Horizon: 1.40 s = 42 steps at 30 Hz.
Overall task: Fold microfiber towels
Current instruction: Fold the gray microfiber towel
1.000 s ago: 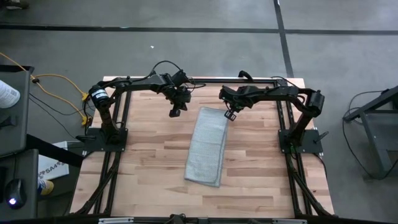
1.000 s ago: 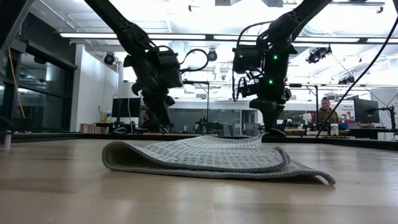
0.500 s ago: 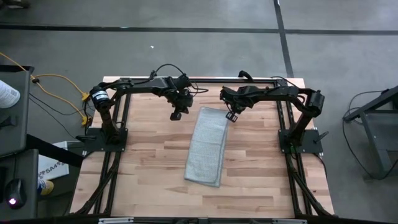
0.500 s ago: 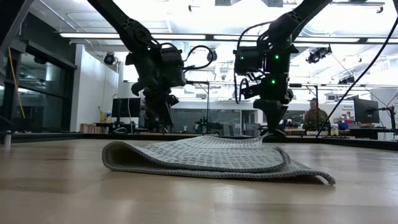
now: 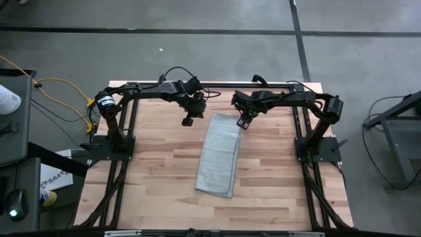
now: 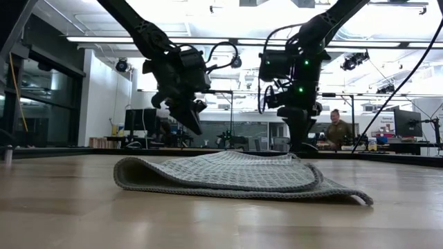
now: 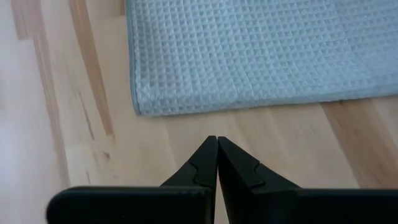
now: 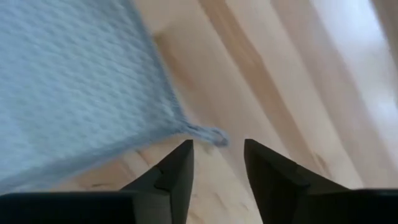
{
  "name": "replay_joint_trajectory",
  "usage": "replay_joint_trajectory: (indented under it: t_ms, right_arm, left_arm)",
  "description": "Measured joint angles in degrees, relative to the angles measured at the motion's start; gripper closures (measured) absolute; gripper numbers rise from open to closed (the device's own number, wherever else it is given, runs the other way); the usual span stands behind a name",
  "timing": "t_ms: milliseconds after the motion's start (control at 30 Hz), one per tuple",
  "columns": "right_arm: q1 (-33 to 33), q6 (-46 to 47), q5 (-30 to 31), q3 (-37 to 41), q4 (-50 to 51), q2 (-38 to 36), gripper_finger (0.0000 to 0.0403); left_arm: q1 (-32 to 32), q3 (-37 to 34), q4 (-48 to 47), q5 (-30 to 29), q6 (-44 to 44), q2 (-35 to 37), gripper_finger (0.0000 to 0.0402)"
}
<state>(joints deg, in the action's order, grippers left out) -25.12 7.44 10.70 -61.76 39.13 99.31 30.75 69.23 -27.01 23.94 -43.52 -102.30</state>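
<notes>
Grey-blue waffle-weave towel (image 5: 220, 155) lies folded in a long strip at mid-table (image 5: 151, 171), its far end between my two grippers. My left gripper (image 5: 187, 120) hovers just beside its far left corner, fingers pinched together and empty. My right gripper (image 5: 244, 122) hangs over the far right corner, fingers parted narrowly, a small tag or loose corner just ahead of them. I judge the next fold needs both corners pinched through all layers, low and level, since this soft, limp cloth slides on smooth wood.
</notes>
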Motion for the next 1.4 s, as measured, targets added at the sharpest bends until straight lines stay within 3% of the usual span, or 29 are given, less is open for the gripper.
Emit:
replay_joint_trajectory:
  t_ms: [200, 533, 933, 1167, 1400]
  right_arm:
    - [-0.8, -0.2, -7.1, 0.0, -3.4, 0.0, 0.0253]
    - [-2.3, -0.2, -7.5, 0.0, -4.4, 0.0, 0.0252]
    - [-1.8, 0.1, -9.5, 0.0, -6.7, 0.0, 0.0252]
    - [-1.5, -0.2, -9.5, 0.0, -6.7, 0.0, 0.0252]
    - [-1.5, -1.0, -9.8, 0.0, -6.0, 0.0, 0.0252]
  left_arm:
    - [0.8, 0.2, 0.4, 0.7, -2.8, -0.3, 0.0391]
    - [5.5, 5.9, -0.8, 8.7, -1.0, -5.0, 0.0391]
    - [4.5, 28.3, -22.3, 12.0, -3.0, -20.5, 0.0391]
    - [0.1, 31.3, -19.7, 6.3, -5.5, -21.8, 0.0391]
    - [-1.7, 31.3, -15.9, 0.7, -0.3, -21.8, 0.0391]
